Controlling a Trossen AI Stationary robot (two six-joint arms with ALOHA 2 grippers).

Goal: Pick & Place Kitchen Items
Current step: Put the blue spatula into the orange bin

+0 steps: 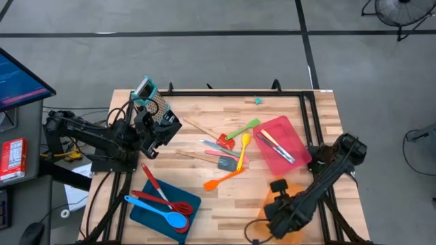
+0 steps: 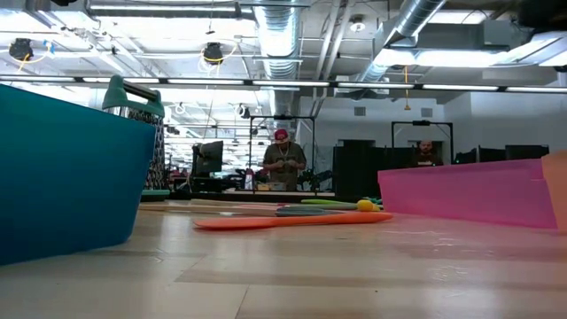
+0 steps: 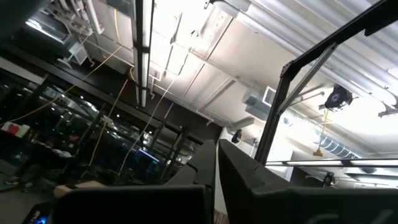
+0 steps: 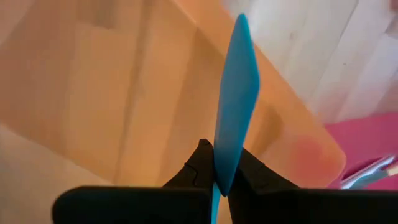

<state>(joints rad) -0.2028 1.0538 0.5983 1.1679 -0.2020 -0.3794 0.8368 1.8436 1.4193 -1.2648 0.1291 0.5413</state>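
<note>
Wooden table [image 1: 225,204] holds scattered utensils [image 1: 231,153], grater [image 1: 158,105].

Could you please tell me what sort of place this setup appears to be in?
Probably an open-plan robotics lab or workshop: exposed silver ceiling ducts, a person at a far workbench, and a black-framed wooden table.

High view looks straight down on the worktop [image 1: 272,197]; low view skims it level, sharing the pink tray [image 1: 283,144]; right wrist view sits close, left one looks up at the ceiling.
</note>
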